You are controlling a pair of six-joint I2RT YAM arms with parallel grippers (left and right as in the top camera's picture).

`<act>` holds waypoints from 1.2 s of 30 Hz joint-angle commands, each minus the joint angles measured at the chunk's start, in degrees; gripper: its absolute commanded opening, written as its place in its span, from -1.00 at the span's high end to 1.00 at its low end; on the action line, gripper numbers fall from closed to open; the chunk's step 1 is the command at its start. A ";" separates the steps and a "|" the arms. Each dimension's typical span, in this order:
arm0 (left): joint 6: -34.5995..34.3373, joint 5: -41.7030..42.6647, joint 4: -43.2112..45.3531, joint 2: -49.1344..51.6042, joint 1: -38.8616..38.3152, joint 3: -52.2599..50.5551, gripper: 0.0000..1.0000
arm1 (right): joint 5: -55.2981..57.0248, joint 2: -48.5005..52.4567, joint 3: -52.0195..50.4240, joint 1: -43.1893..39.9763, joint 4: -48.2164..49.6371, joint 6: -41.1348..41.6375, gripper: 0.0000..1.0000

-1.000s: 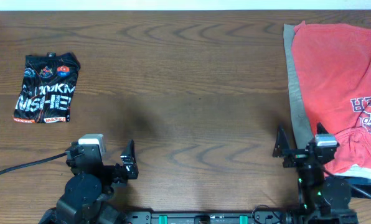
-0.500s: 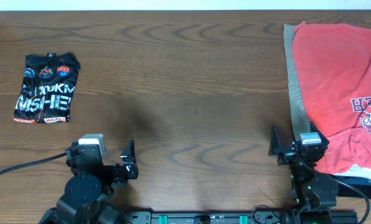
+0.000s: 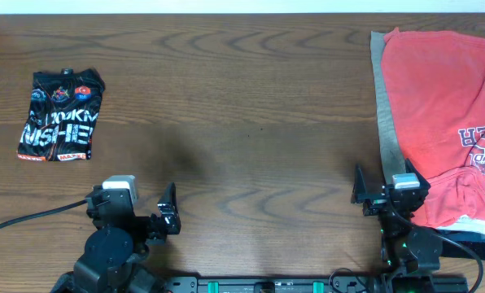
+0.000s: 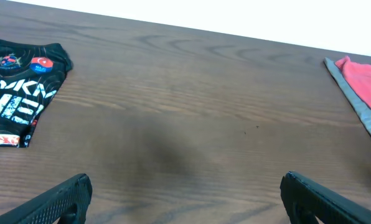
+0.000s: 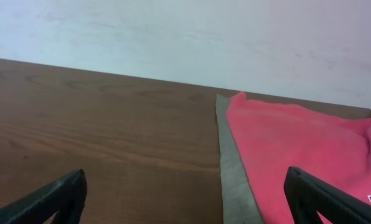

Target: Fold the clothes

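Note:
The black jersey (image 3: 60, 115) lies folded at the far left of the table; it also shows in the left wrist view (image 4: 20, 84). The coral-red T-shirt (image 3: 442, 106) lies spread at the right on a beige garment (image 3: 382, 106); both show in the right wrist view, the T-shirt (image 5: 297, 149) and the beige edge (image 5: 232, 168). My left gripper (image 3: 171, 210) is open and empty near the front edge, its fingers wide apart in its wrist view (image 4: 185, 199). My right gripper (image 3: 374, 191) is open and empty by the beige garment's left edge (image 5: 185, 199).
The wooden table (image 3: 242, 122) stretches between the two piles. A black cable (image 3: 31, 216) runs off the left gripper's wrist camera toward the left edge. A pale wall (image 5: 185, 37) stands behind the table's far edge.
My right gripper moved a little left and down, off the red T-shirt's edge, then stopped. The left arm and the clothes have not moved.

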 commanded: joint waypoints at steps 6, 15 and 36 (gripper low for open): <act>-0.31 -0.74 0.04 -0.13 -0.17 -0.20 -0.96 | -0.22 -0.24 -0.09 -0.26 -0.22 -0.81 -0.98; -0.28 -0.74 0.02 -0.13 0.28 -0.20 -0.95 | -0.22 -0.24 -0.09 -0.26 -0.22 -0.81 -0.99; 10.08 18.91 9.99 -16.13 29.79 -21.16 -0.95 | -0.22 -0.26 -0.09 -0.26 -0.22 -0.81 -0.98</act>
